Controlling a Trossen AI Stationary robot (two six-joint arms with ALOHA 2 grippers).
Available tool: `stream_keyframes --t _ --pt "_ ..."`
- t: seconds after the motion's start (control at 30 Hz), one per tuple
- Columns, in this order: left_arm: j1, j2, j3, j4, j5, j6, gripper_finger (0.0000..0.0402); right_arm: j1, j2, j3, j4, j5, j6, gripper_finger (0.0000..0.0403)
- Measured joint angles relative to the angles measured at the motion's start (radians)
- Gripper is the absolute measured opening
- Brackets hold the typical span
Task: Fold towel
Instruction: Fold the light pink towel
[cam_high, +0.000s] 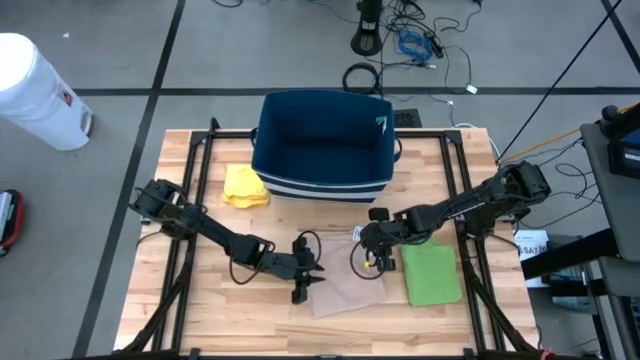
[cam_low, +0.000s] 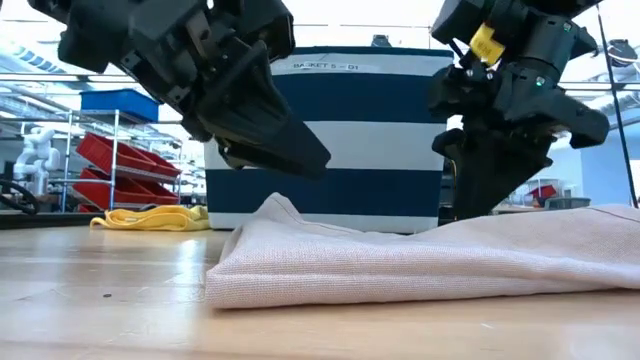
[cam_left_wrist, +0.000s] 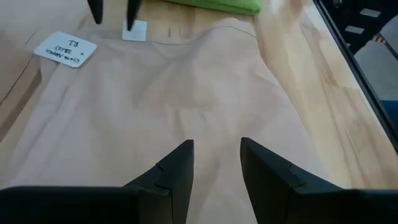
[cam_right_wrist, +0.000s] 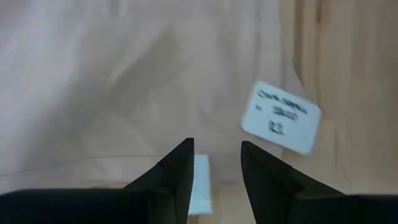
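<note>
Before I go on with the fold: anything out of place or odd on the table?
Nothing damaged or spilled. The beige towel lies rumpled, with one raised ridge near its left edge in the low view. A white paper label sits on the wood by the towel's edge, close to the right gripper. The yellow cloth lies bunched beside the blue basket.

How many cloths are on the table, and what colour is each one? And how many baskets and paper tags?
Beige cloths: 1, the beige towel between the grippers.
Green cloths: 1, the green cloth.
Yellow cloths: 1, the yellow cloth.
Baskets: 1, the blue basket.
Paper tags: 2, the white tags.
Total: 6.
</note>
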Motion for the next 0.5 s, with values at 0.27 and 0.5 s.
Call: stream_keyframes --t 0.27,0.5 --pt "0.022 0.059 0.001 0.025 0.022 -0.001 0.0137 -0.027 0.022 -0.003 0.035 -0.048 -0.04 0.0119" --pt "0.023 0.098 0.001 0.053 0.053 -0.007 0.0137 -0.059 0.063 -0.041 0.067 -0.07 -0.05 0.0118"
